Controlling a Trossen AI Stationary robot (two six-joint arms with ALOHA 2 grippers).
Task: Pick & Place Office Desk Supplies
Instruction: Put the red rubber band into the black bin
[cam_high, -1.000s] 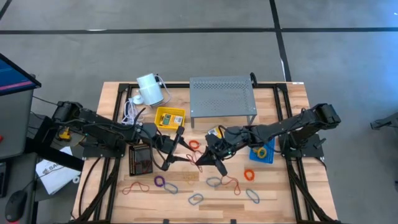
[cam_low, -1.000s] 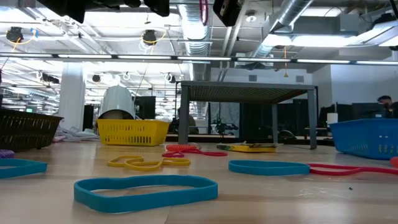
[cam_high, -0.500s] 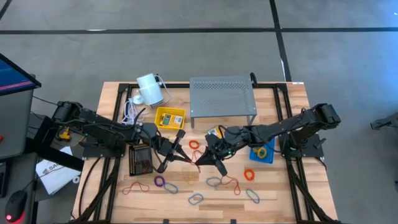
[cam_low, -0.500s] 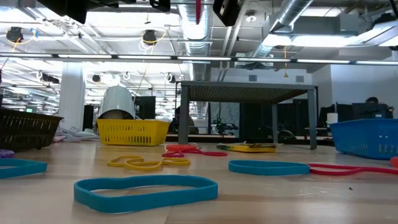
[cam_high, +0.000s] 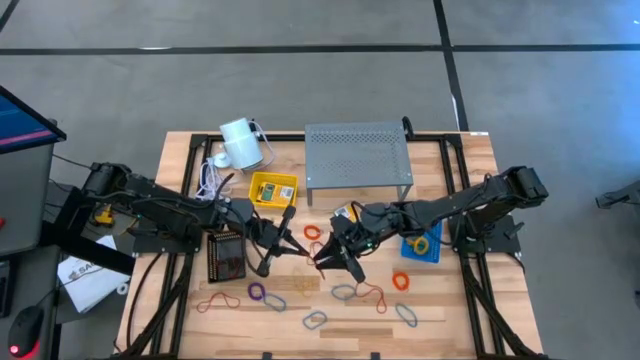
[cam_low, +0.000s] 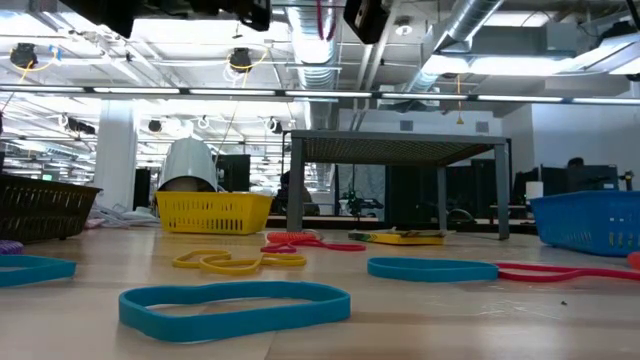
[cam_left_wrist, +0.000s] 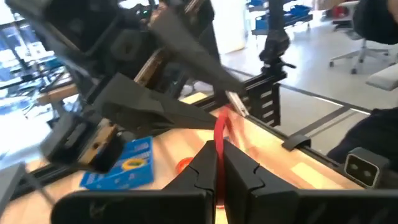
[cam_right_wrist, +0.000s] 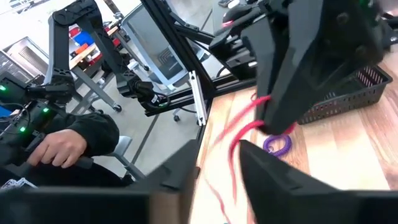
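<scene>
Red rubber band (cam_left_wrist: 219, 134) hanging mid-air above table centre, passing arm to arm. Left gripper (cam_left_wrist: 216, 163) clamping it, fingers together on the loop. Right gripper (cam_right_wrist: 217, 165) parting its fingers, likely letting go. Other bands lying loose toward near edge; blue bin (cam_high: 421, 245) waiting right.

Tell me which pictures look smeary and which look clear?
Right wrist view: red rubber band and near end effector fingers smeared. Left wrist view: background arm soft, band clearer. Low view: blue band crisp. High view: sharp.
</scene>
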